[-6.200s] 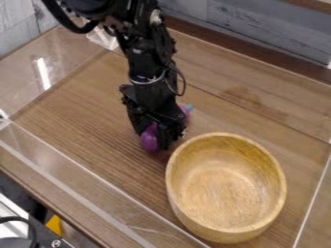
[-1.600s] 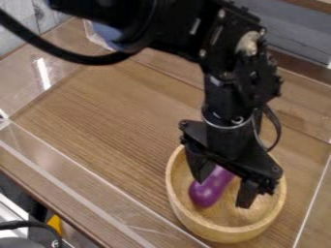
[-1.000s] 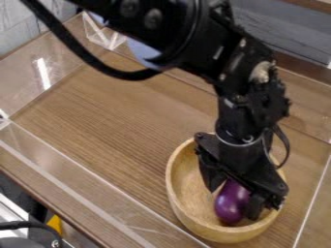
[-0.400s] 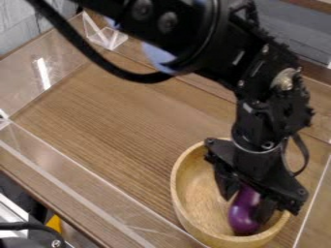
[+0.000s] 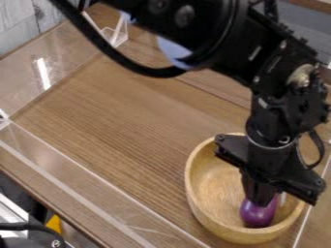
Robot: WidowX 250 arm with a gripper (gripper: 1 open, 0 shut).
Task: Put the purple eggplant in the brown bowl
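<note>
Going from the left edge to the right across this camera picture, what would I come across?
Clear plastic wall → bare wooden tabletop → brown bowl, with the purple eggplant lying inside it under the black gripper.

**Colours and patterns, single camera view**

Purple eggplant (image 5: 258,211): glossy purple, with a pale highlight on its rounded surface.

Brown bowl (image 5: 207,184): light tan wood, the rim a shade paler than the hollow; faint curved grain lines inside.

Gripper (image 5: 264,197) and arm (image 5: 220,48): matt black throughout, with a few dull grey reflections on the housings. A small patch of blue shows between the arm segments near the top.

Table (image 5: 116,116): mid-brown wood-look surface with fine parallel grain streaks running diagonally.

Clear wall (image 5: 58,189): colourless and see-through, its edges showing as whitish lines with bright glare spots.

Back wall (image 5: 278,15): pale grey planks, weathered, with darker seams.
</note>
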